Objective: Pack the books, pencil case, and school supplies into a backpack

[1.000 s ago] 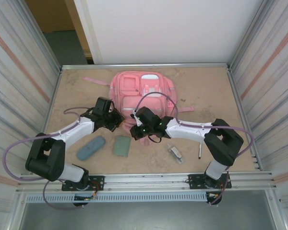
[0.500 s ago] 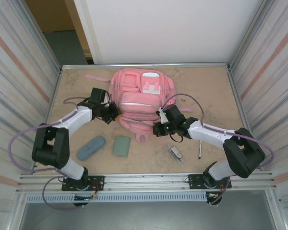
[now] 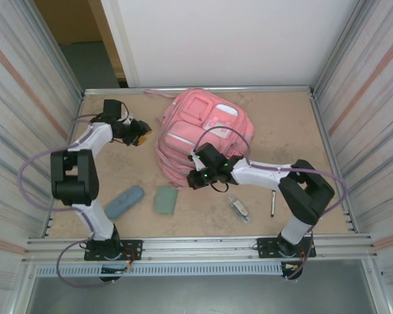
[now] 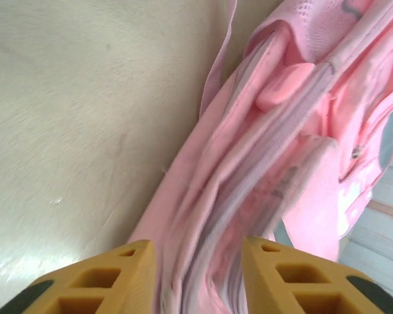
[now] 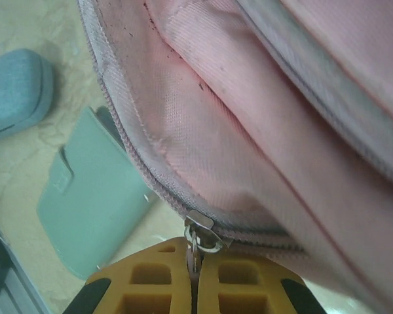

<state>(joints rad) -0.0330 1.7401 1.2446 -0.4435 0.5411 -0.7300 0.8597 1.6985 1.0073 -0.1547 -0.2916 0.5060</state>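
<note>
Right jaws: the right gripper (image 5: 195, 256) is clenched on the small metal zipper pull (image 5: 198, 230), which is pinched upright between the two yellow fingers.
Left jaws: the left gripper (image 4: 196, 254) is released. Its fingers stand apart with pink fabric showing in the gap ahead of them, and I cannot tell whether they touch it.
Key relation: from the held pull, the zipper track (image 5: 128, 147) runs away from the right jaws and curves along the backpack's near lower edge. Its long axis lies roughly in line with the gripper's reach, so the opening pull probably has to follow that curve.
Nearer arm: the right gripper (image 3: 195, 178) is at the bag's near edge. The left gripper (image 3: 141, 136) is just beside the bag's left flank.
Backpack position: the backpack (image 3: 206, 127) lies mid-counter toward the far side, tilted, with its front pockets facing up.
Backpack look: soft pink cloth with paler panels, puffy and creased, with a grey-edged zipper. The cloth will likely buckle unless braced.
Waiting items: the sage-green book (image 3: 165, 199) and the pencil case (image 3: 124, 201) lie on the counter (image 3: 295, 131) near the bag's front left. The clear-and-grey item (image 3: 238, 208) and the pen (image 3: 273, 204) lie to the right.
</note>
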